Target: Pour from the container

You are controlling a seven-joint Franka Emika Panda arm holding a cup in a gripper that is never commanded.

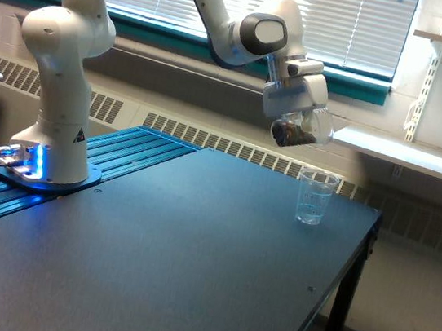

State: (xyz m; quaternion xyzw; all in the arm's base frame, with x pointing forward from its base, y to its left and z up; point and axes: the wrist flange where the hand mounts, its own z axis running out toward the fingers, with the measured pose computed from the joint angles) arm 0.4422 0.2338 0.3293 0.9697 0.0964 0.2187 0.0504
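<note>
The container [304, 129], a clear rounded plastic cup with brown bits pooled at its low side, hangs tipped sideways in the air. My gripper [300, 121] is shut on the container, its mouth turned toward the exterior view's right. A smaller ribbed clear cup [314, 197] stands upright on the dark table [176, 250], below the container and slightly to the exterior view's right. The brown bits are all inside the container; none show in the small cup.
The arm's white base [50, 150] with blue lights stands at the exterior view's left on a ribbed blue strip. The table's right edge [351, 266] lies close to the small cup. A white shelf [408, 155] and window blinds are behind.
</note>
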